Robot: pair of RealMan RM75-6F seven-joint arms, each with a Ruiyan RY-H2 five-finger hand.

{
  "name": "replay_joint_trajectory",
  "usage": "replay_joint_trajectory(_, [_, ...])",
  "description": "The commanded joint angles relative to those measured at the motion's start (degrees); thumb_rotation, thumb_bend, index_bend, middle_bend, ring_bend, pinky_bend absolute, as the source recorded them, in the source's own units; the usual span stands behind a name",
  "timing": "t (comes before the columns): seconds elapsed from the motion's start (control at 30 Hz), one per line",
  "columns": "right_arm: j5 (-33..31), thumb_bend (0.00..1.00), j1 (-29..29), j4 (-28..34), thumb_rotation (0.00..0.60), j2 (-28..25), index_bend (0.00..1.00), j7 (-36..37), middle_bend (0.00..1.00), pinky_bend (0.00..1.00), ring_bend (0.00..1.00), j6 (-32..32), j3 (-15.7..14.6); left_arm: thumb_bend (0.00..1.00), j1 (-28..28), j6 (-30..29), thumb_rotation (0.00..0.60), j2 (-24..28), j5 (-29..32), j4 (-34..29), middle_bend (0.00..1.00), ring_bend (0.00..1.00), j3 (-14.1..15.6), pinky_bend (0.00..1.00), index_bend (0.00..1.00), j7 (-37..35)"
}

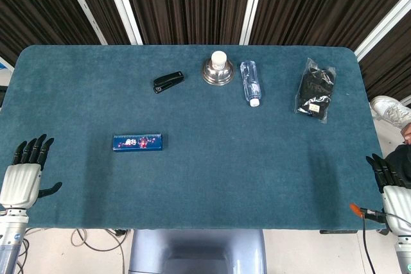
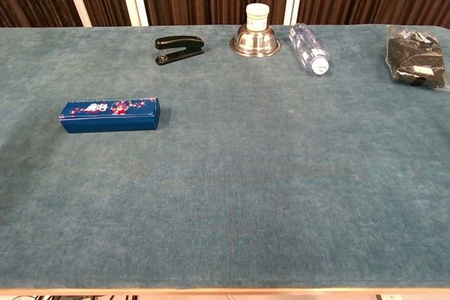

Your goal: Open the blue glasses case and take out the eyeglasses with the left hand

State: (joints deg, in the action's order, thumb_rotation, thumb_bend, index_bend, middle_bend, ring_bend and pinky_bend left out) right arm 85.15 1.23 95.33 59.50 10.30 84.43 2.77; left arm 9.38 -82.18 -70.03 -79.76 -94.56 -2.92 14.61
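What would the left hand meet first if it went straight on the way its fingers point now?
Probably nothing: the left hand points up the table's left edge, and that strip of the table looks bare. The blue glasses case lies off to the side, though height is unclear.

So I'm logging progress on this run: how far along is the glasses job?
Nothing looks done: the blue glasses case lies closed on the table, no eyeglasses showing. Nothing is in hand: the left hand and right hand sit empty at the near corners. Reaching, opening and taking out remain.

Left hand (image 1: pixel 26 172) at the near left, fingers extended and apart, holding nothing. Right hand (image 1: pixel 390 181) at the near right, partly out of frame, fingers likewise extended.
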Motion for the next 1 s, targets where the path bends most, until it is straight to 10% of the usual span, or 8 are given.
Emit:
replay_joint_trajectory(0.03, [0.0,0.2,0.0,0.0,0.6,0.0,0.0,0.0,0.0,0.2,0.0,0.0,0.0,0.08,0.0,0.0,0.6,0.0,0.0,0.0,0.0,0.0,0.0,0.01,0.0,0.0])
replay_joint_trajectory(1.0, [-0.3,0.2,0.1,0.3,0.6,-0.2,0.0,0.6,0.0,0.2,0.0,-0.4,0.0,0.15,4.4,5.9,0.6,0.2,5.2,-6.7,0.03,0.0,-4.1,0.01,0.0,4.8])
